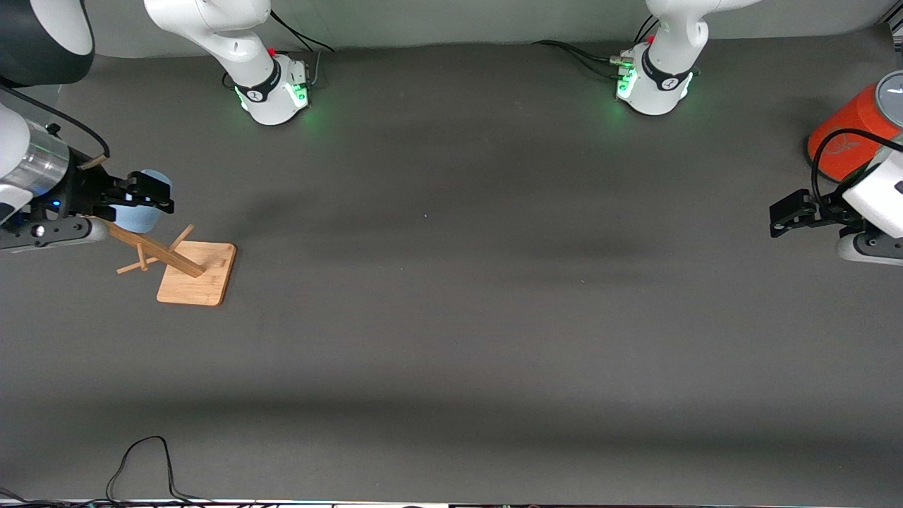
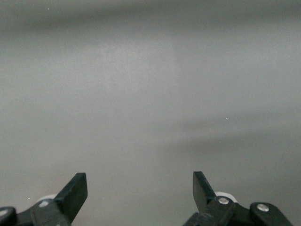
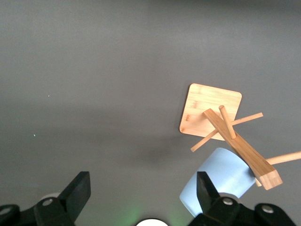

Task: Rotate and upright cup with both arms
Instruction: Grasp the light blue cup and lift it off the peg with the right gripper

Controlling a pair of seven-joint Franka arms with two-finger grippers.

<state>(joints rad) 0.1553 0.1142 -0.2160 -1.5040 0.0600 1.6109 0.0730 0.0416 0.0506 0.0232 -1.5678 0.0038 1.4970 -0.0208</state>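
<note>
The cup [image 1: 138, 214] hangs on the wooden rack [image 1: 185, 268], right tool [image 1: 144, 194] spread above it; left tool [image 1: 789, 214] spread beside the orange cylinder [image 1: 857, 130].

Lighting, as I read it: even and moderately dim overhead; broad soft shadow bands cross the surface [image 1: 451, 339]. Green glow pools at both arm bases. Left wrist view washed pale and hazy; right wrist view crisp, with a green glint low down.

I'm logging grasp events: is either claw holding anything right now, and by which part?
Nothing is held. The right claw is open near the light-blue cup hanging on the wooden mug tree, not gripping it. The left claw is open over bare table.
</note>
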